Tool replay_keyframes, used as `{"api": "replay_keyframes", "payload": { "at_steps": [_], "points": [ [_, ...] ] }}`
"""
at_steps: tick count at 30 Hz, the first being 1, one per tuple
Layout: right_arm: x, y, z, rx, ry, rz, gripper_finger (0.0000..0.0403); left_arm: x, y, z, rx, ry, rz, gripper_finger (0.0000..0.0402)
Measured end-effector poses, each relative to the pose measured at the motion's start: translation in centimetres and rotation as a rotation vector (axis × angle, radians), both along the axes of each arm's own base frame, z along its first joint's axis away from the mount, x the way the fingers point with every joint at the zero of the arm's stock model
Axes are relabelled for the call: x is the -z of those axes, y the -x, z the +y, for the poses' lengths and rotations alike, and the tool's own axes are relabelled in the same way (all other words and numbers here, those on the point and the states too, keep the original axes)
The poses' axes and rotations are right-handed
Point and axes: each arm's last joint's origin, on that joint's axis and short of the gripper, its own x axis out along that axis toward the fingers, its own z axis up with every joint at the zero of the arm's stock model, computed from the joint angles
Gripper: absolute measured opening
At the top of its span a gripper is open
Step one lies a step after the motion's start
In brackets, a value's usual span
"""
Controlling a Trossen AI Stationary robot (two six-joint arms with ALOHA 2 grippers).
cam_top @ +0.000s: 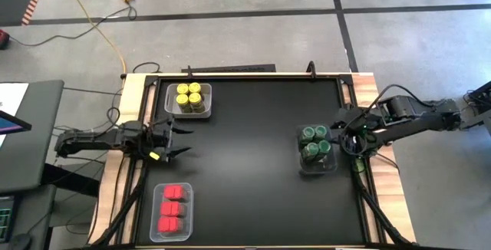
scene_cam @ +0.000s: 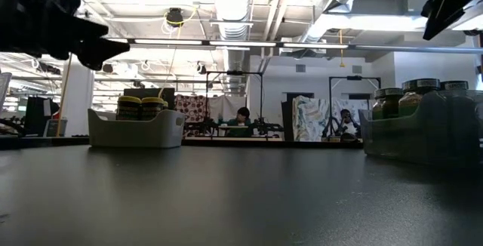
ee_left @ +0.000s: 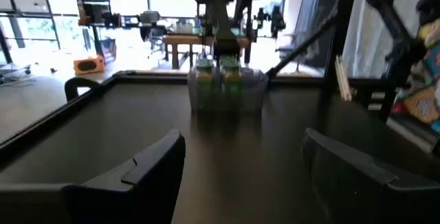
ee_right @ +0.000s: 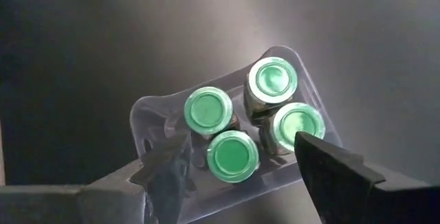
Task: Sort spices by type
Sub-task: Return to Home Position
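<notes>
Several dark jars with yellow lids [cam_top: 189, 97] stand in a clear bin at the far left. In a clear bin at the right stand the green-lidded jars [ee_right: 232, 154]. Red blocky spice containers [cam_top: 172, 208] lie in a clear bin at the near left. My left gripper [cam_top: 178, 143] is open and level over the table's left edge, pointing across at the green-lid bin [ee_left: 227, 86], with nothing between its fingers. Open as well, my right gripper [ee_right: 237, 148] hangs slanting down above the green-lidded jars [cam_top: 315, 144], clear of them.
The black table top [cam_top: 245, 173] lies bare between the three bins. A raised frame [cam_top: 360, 181] runs along the table's edges. In the low view, people sit at workbenches [scene_cam: 241, 121] in the room beyond the table.
</notes>
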Motion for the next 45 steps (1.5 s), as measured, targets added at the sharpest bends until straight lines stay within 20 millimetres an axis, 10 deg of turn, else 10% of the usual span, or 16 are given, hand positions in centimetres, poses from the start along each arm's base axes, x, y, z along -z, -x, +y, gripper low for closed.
{"api": "replay_keyframes", "payload": {
  "at_steps": [12, 29, 45],
  "points": [
    [0.3, -0.3, -0.2, 0.012, 0.075, -0.014, 0.0285, 1.0, -0.7, 0.0, -0.004, 0.059, 0.12, 0.0279],
    [8.8, -2.0, 0.1, -0.059, 0.113, -0.608, 0.0285, 1.1, -0.7, 0.0, -0.005, 0.06, 0.124, 0.0279],
    [15.9, -1.8, -0.2, -0.038, 0.129, -0.814, 0.0285, 1.1, -0.7, 0.0, -0.005, 0.06, 0.124, 0.0279]
  ]
}}
